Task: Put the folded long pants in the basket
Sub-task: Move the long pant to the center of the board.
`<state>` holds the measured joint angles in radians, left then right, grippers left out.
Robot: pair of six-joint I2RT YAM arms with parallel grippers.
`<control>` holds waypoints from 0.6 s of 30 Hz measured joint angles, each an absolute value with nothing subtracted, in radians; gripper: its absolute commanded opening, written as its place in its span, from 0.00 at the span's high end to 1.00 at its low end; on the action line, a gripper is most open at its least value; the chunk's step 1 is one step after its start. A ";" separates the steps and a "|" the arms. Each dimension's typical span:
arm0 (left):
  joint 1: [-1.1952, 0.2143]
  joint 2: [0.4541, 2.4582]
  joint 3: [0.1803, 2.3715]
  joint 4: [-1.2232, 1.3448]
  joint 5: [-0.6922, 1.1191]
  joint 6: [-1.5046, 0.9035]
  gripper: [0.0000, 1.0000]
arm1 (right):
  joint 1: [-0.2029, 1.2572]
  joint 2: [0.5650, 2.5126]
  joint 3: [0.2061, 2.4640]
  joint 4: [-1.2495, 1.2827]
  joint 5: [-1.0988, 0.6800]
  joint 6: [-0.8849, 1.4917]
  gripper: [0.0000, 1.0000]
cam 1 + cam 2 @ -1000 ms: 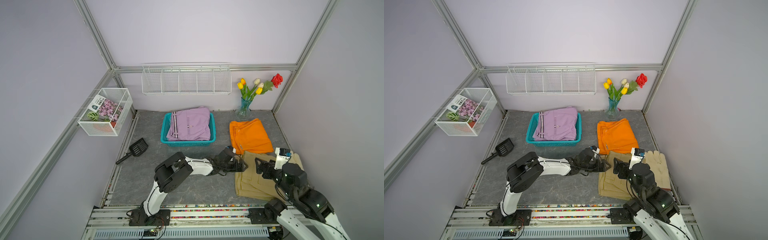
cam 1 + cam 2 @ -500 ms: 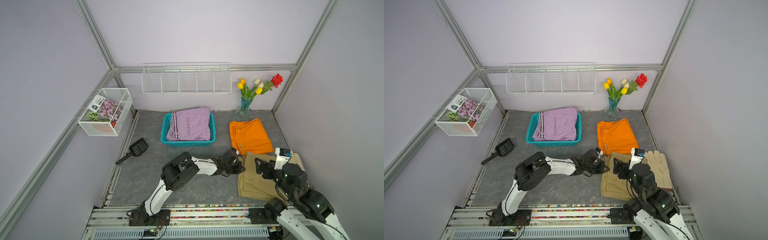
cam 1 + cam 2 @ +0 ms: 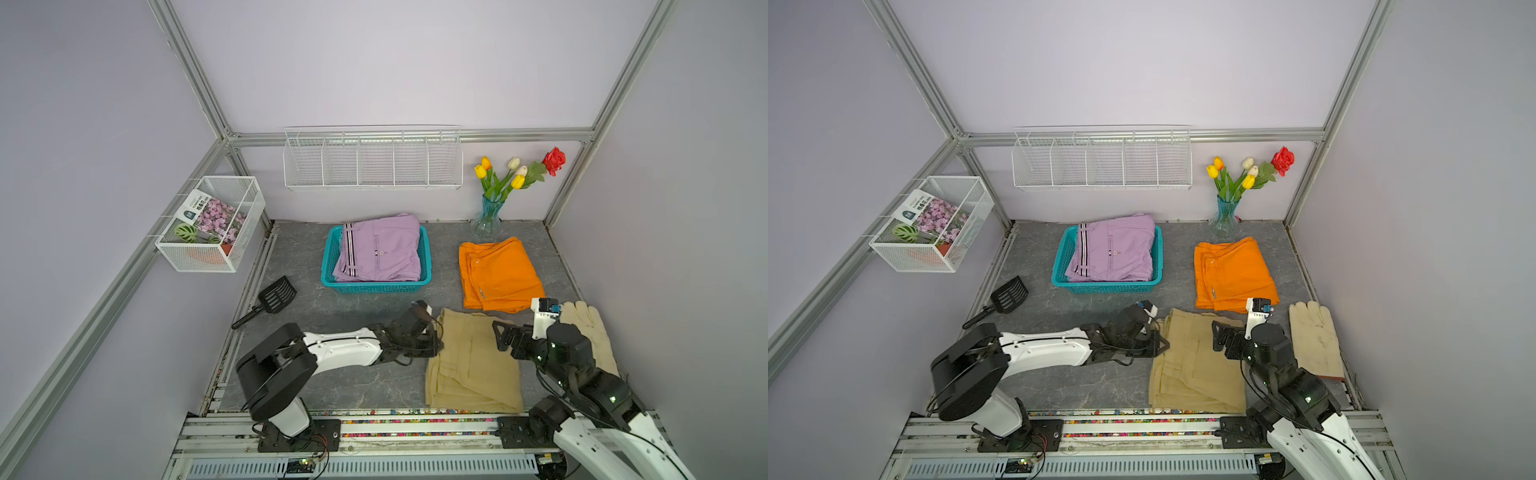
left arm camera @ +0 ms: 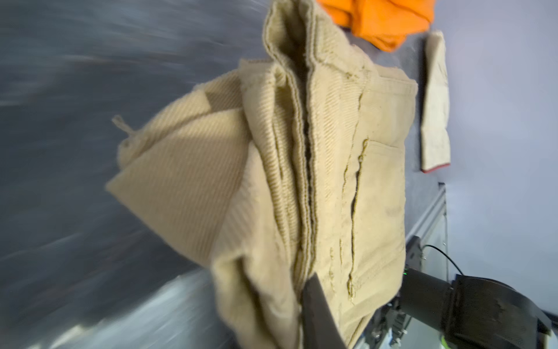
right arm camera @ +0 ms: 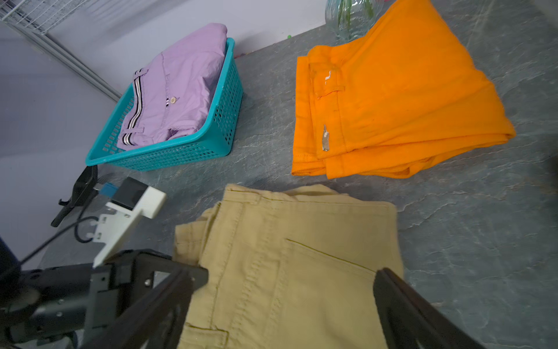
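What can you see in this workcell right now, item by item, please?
basket: one, teal, back centre floor
lilac pants: one, lilac, in the basket
vase: one, bluish glass, back right, holding flowers
orange pants: one, orange, beside the vase
khaki pants: one, tan, front floor
glove: one, cream, right of khaki pants
scoop: one, black, left floor
wire rack: one, white, mounted at back
mesh box: one, white, mounted at left
left end effector: one, black, shut on khaki pants' edge
right end effector: one, black, open over khaki pants

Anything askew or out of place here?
The lilac pants ride up over the far rim of the basket, not flat inside. The khaki pants are bunched at the edge the left gripper pinches.
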<state>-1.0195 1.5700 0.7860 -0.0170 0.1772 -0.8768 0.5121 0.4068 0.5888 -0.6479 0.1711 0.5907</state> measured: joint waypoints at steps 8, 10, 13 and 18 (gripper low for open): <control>-0.939 1.283 0.640 -0.237 -0.018 -0.842 1.00 | 0.512 0.460 0.450 -0.520 0.069 0.635 0.02; -0.921 1.230 0.621 -0.262 -0.038 -0.825 1.00 | 0.512 0.496 0.405 -0.464 0.046 0.643 0.02; -0.846 1.207 0.581 -0.260 -0.022 -0.796 1.00 | 0.512 0.603 0.363 -0.385 0.025 0.653 0.02; -0.786 1.213 0.535 -0.268 -0.018 -0.768 1.00 | 0.512 0.830 0.334 -0.221 -0.016 0.665 0.02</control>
<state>-0.7864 1.2125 0.5346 -0.2680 -0.0177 -0.7685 0.5121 0.8295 0.3344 -0.2214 -0.0158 0.6655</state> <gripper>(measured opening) 0.135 0.983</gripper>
